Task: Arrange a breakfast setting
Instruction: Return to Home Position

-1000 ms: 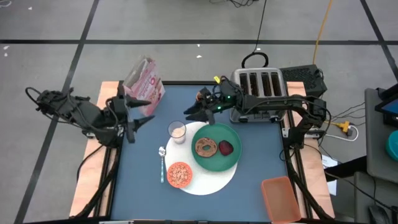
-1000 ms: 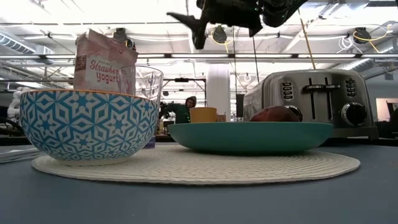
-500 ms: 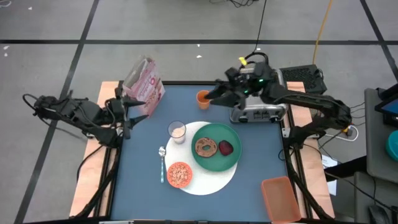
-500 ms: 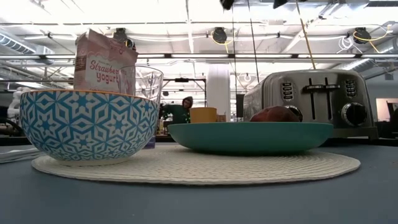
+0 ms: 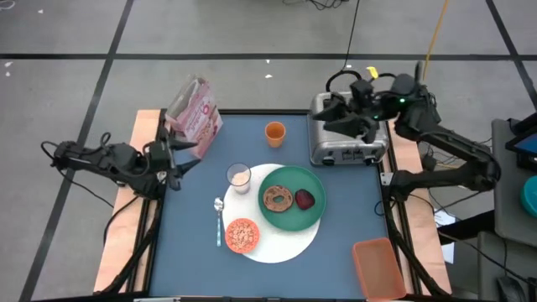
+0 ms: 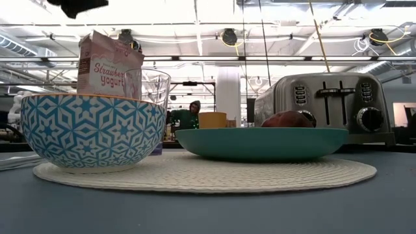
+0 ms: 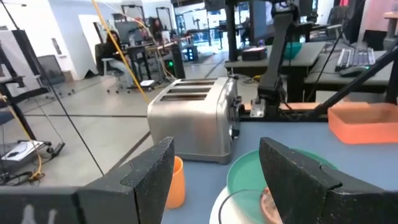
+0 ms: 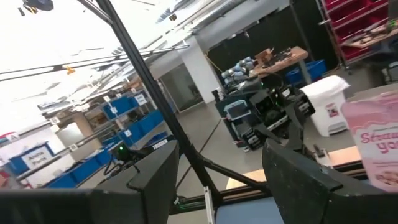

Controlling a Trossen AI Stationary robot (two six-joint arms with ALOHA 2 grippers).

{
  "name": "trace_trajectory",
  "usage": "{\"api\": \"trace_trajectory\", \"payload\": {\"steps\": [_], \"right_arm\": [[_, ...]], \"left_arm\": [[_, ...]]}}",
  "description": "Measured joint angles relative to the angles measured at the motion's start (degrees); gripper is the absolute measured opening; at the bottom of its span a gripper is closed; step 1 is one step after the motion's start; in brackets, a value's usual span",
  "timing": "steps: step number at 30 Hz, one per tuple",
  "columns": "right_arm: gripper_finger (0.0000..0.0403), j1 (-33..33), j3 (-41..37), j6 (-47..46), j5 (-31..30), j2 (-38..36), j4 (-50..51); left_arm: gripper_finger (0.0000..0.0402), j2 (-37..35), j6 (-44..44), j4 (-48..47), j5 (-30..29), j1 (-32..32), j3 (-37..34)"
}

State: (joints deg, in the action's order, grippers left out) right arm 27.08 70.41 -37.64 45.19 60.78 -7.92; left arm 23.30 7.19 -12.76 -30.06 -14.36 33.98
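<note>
Since a second ago the right gripper (image 5: 334, 113) has drawn back from beside the orange cup (image 5: 274, 132) to hang over the toaster (image 5: 352, 144), fingers parted and empty. On the blue table (image 5: 193, 226) the round white mat (image 5: 281, 247) carries the green plate (image 5: 287, 220) with bagel (image 5: 277, 199) and dark red food (image 5: 304, 200), plus the cereal bowl (image 5: 242, 236). The milk glass (image 5: 240, 177) stands at the mat's rim and the silver spoon (image 5: 219, 216) lies just beside it. A person (image 6: 190, 114) shows in the workshop behind. The left gripper (image 5: 180, 155) waits at the table's left edge, likewise spread and empty
</note>
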Motion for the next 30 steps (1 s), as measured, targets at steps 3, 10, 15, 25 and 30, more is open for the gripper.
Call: {"api": "trace_trajectory", "payload": {"steps": [3, 10, 15, 25, 30], "right_arm": [[0.0222, 0.9, 0.0, 1.3, 0.0, -2.3, 2.6], [0.0222, 3.6, 0.0, 3.1, 0.1, -6.7, 9.2], [0.0222, 5.2, 0.0, 6.0, 0.1, -9.8, 14.4], [0.0222, 6.3, 0.0, 14.5, -4.7, -15.5, 28.0], [0.0222, 6.3, 0.0, 16.5, -7.9, -18.2, 31.5]], "left_arm": [[0.0241, -0.5, 0.0, 2.9, 1.1, 1.7, -3.6], [0.0241, -0.6, -1.1, 6.7, 1.8, 6.1, -9.4], [0.0241, -1.8, -2.3, 2.5, 3.6, 8.7, -9.9], [0.0241, -11.3, -5.4, -5.4, 5.7, 10.6, -10.7], [0.0241, -18.4, -4.0, 0.1, 6.7, 10.5, -18.1]]}}
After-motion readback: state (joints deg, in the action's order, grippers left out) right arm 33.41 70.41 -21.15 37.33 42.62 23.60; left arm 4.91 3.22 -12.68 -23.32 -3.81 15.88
